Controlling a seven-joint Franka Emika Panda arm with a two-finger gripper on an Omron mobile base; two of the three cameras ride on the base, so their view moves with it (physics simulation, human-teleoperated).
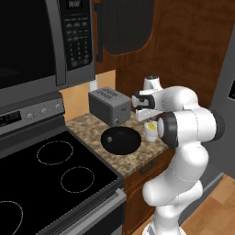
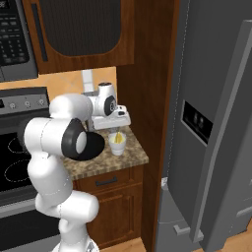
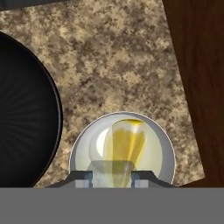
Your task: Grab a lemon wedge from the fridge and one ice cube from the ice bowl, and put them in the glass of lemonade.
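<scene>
Grey steel fridge [image 2: 216,123], one door open, stands right of a wooden panel that bounds the speckled stone counter [image 1: 92,126] at its right edge. Bowl [image 1: 120,140], black, wide and shallow, lies toward the counter's front edge, in front of the toaster [image 1: 109,106]; a small pale speck inside it may be ice, but is too small to tell. Glass [image 2: 117,147], small, tapered and translucent, stands just right of the bowl, near the counter's right edge and apart from the bowl's rim. Wedge [image 3: 127,144], bright yellow, rests in the glass, below the two fingertips. Gripper [image 3: 112,177] hovers directly above the glass with its jaws drawn partly together, to all appearance clamped on a clear ice cube; in the right base view the yellow of the wedge shows in the glass, below the fingers. A whitish rounded shape left of the wedge in the hand view may be ice or only a reflection; which cannot be told. Handling, as judged: the wedge is light, soft and probably slick with juice, so a pinch across its flat flanks suits it better than one on rind and tip, and hard pressure would squash it. The glass is light, narrow at the foot and easily tipped, so it is best left untouched; the ice cube is centred well enough to fall inside the rim on release.
</scene>
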